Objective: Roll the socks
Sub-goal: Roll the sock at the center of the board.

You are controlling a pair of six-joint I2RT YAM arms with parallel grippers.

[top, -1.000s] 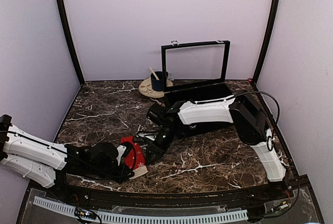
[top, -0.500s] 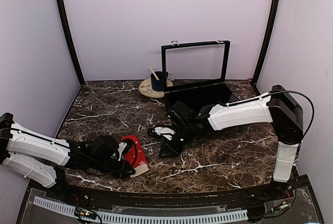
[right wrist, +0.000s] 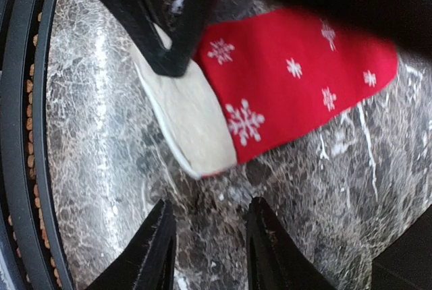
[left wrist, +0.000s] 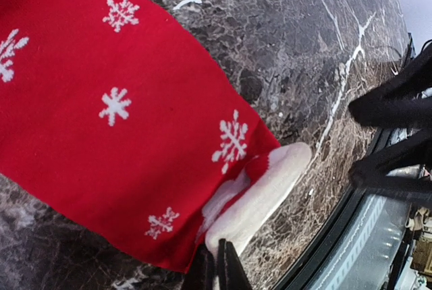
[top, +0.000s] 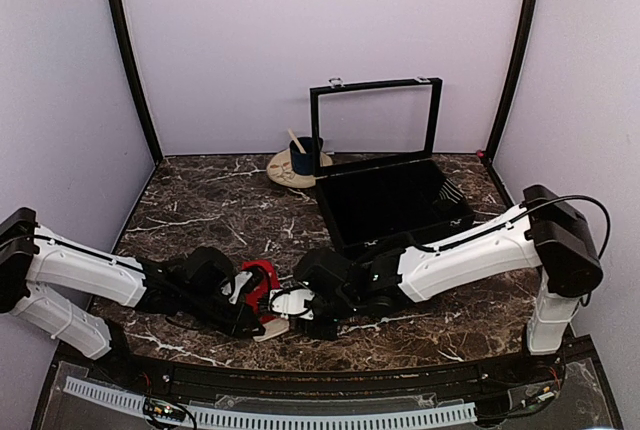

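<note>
Landmark: an open black box (top: 385, 202) is taken as the reference point, its lid stood upright along its far edge, all on a dark marble table (top: 200, 210).

Socks: the socks (left wrist: 121, 135) are found in front of the black box and off to its left, well apart from it, down by the table's near edge. Red fabric dotted with white snowflakes is seen, with a white end pointed away from the box. They're laid pretty flat in both wrist views. Two white ends look stacked, but that can't really be told for sure.

Left gripper: the left gripper (left wrist: 216, 259) is pinched together on the edge of the white end, with a sliver of white fabric caught between its fingers. It's placed on the side of the socks away from the box.

Right gripper: the right gripper (right wrist: 209, 204) is held with its fingers apart, and only marble is seen in the gap. It's moving just beside the white end, on the box side of the socks. Whether it touches the fabric can't be told.

Right arm: it's stretched low past the front of the box toward the socks.

Mug: a dark blue mug (top: 303, 157) is set on a tan plate (top: 283, 172), just beside the box's far left corner.
</note>
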